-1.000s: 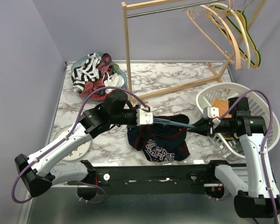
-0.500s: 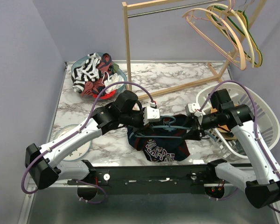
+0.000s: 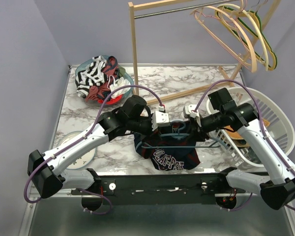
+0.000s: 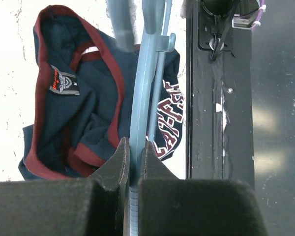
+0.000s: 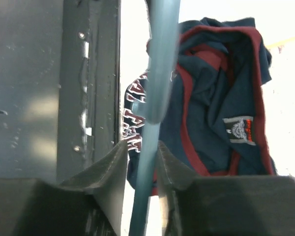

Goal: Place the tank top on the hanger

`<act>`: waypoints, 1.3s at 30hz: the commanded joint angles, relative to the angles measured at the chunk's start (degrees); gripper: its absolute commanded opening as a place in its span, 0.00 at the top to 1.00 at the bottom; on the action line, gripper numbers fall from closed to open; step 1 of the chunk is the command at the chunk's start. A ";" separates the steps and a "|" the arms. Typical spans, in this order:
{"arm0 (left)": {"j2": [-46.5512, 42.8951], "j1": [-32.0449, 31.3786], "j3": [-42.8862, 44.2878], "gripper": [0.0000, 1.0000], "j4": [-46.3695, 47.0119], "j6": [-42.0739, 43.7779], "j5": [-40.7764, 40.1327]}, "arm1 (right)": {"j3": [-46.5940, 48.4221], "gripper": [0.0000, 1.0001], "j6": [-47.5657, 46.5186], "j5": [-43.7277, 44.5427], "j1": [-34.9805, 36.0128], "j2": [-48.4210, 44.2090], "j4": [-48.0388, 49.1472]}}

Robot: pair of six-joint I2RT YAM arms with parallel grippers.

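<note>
Positioning step: left tool [image 4: 134,150] clamped on hanger & right tool [image 5: 143,150] closing on it [image 4: 140,98], one each side, over tank top [image 3: 169,157] lying crumpled on counter [image 3: 187,81] nr front edge. Not threaded yet. Next, prob.: free one tool, open neck/strap, feed hanger arm in.
</note>
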 commanded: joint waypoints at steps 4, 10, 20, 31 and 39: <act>-0.36 0.41 2.13 1.00 6.19 -2.00 -4.30 | 1.51 1.00 5.92 -1.04 2.06 0.73 1.99; -4.92 0.50 -0.41 0.50 10.14 -8.31 -13.78 | 0.54 0.99 9.44 1.87 -3.27 -6.65 3.32; -17.15 5.85 -12.71 0.01 17.18 -24.64 -30.23 | 0.19 0.99 9.35 1.95 -16.21 -18.25 -0.73; -6.87 8.15 -16.24 0.14 18.49 -43.56 -29.80 | -5.53 1.00 12.87 5.91 -22.46 -22.30 1.47; -0.80 7.53 -14.13 0.31 17.88 -44.63 -30.50 | -5.79 1.00 12.78 5.91 -22.46 -21.34 1.21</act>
